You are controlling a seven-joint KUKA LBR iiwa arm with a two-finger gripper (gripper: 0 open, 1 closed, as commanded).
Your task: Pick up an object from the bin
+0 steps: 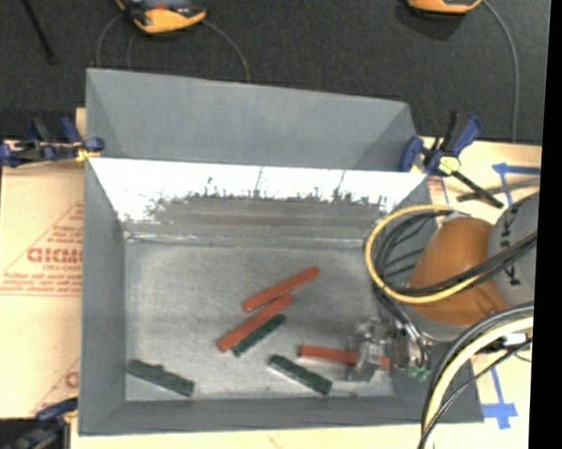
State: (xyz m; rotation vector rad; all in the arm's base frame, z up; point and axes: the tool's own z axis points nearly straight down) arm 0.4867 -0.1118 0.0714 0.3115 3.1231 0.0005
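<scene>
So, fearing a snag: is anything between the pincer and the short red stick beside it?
Nothing visible. The pincer is at the right end of the red stick; a green stick lies alongside, nearer the camera, not between them.

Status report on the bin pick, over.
Tool low at right of bin, at the end of a red stick. Green stick lies close beside it. Other sticks further left.

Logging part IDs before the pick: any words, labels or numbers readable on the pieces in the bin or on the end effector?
None: the red sticks and green sticks in the bin bear no readable marks, and nothing on the end effector is legible.
</scene>
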